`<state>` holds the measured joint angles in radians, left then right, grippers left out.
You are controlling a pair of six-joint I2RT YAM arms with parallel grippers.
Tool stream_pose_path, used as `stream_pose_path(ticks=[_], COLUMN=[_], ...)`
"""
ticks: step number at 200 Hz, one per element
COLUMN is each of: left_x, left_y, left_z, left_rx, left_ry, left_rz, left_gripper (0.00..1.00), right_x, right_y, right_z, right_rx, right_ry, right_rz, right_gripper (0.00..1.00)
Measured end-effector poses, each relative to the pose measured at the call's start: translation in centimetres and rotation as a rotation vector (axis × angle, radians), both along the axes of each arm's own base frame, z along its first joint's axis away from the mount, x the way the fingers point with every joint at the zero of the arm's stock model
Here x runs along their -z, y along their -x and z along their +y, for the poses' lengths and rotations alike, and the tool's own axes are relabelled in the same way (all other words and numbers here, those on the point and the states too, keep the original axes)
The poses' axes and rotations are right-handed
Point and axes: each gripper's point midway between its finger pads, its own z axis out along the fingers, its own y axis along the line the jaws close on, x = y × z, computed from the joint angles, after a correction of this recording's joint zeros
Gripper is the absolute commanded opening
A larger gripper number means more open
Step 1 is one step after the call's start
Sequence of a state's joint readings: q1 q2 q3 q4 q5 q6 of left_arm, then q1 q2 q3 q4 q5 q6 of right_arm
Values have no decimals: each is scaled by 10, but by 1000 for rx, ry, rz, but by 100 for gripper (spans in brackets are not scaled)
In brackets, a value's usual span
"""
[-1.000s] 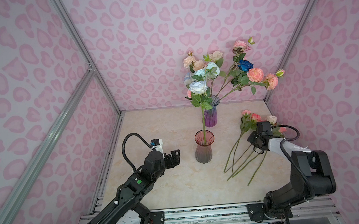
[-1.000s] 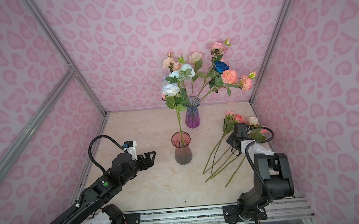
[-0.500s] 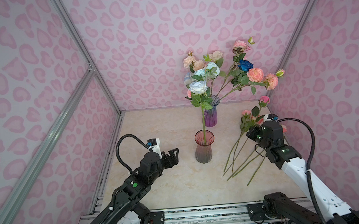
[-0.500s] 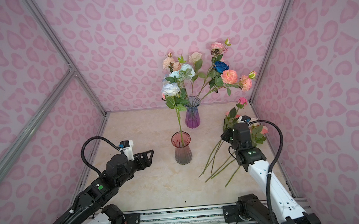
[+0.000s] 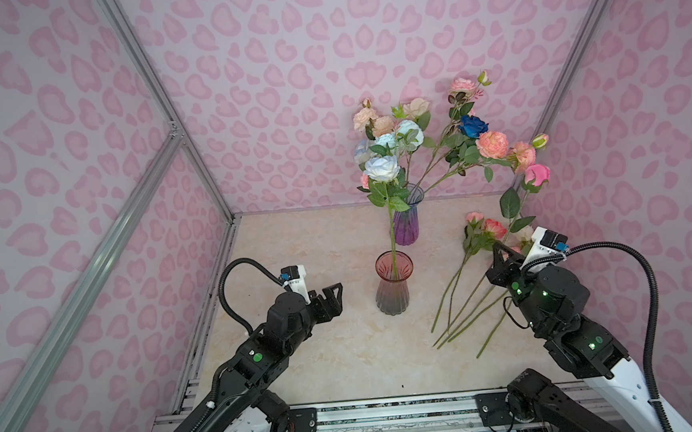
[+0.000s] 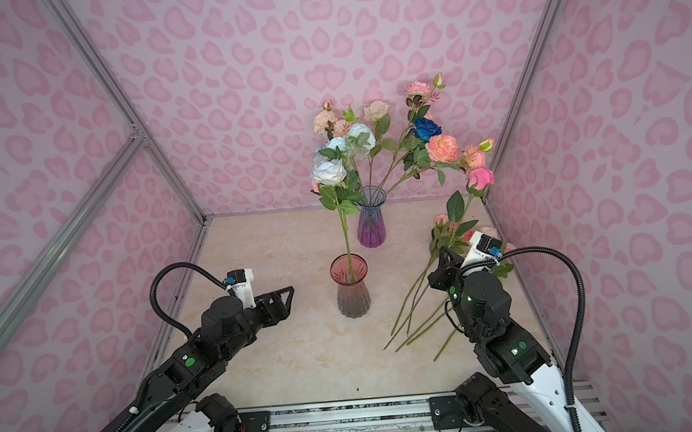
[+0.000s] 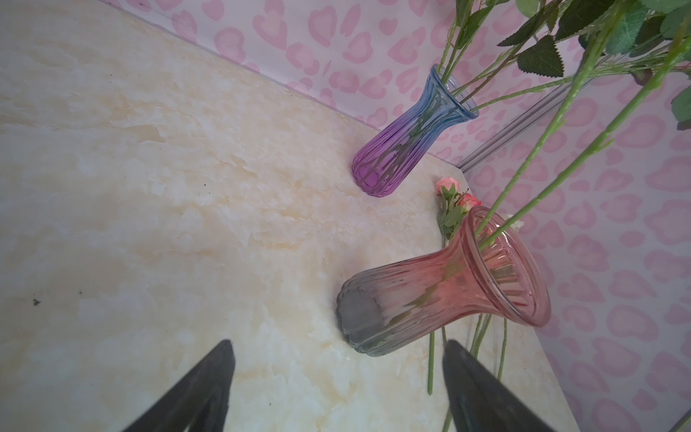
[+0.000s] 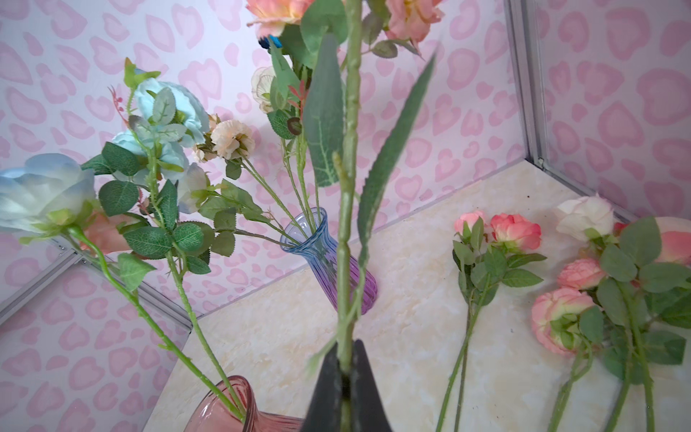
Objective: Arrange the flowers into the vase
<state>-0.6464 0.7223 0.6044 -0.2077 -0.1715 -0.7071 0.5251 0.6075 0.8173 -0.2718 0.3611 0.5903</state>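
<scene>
At right, pink rose [image 5: 537,175] was held raised, stem pinched by right gripper [image 8: 346,349]; left gripper [image 7: 338,344] was seen wide, empty, left of red vase [image 5: 395,284]. Other flowers [image 5: 494,228] were laid far right on table. Judged light, springy, top-heavy: best gripped mid-stem

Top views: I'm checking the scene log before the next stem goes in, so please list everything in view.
front vase: one, pink fading to grey, table centre, holding pale blue blooms.
rear vase: one, blue fading to purple, by the back wall, holding a mixed bunch.
loose flowers: several, pink and cream, lying on the table's right side.
held rose: one, pink, raised above the loose flowers.
table: one, beige marble.
walls: pink, heart print.
left gripper: one, black, open and empty, left of the front vase.
right gripper: one, black, shut on the held rose's stem.
</scene>
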Motion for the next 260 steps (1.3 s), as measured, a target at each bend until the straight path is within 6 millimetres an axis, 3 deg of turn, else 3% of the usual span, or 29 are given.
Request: stream_pose_path(ticks=[57,115,179,227,260], left_x=[-4,-4,-27,-21,-17], left_y=[14,26,42,38,33], left_z=[16,35,75,79,74], left_rx=[-30,-77,-210,-240,-229], left_ry=[40,39,74,34,2], left_rz=[-28,-50,-148,-137,-108], left_gripper=[89,88,88,88,89], right_x=[-55,-103,-121,-186,-179], right_y=[7,8,-19,-28,-64], right_z=[33,116,172,169,150], right_rx=[-91,-262,-296,-229,-143], right_ry=[25,161,308,290,294], right_rz=[-116,-238,-323,-473,-460], right_gripper=[0,0,0,0,0])
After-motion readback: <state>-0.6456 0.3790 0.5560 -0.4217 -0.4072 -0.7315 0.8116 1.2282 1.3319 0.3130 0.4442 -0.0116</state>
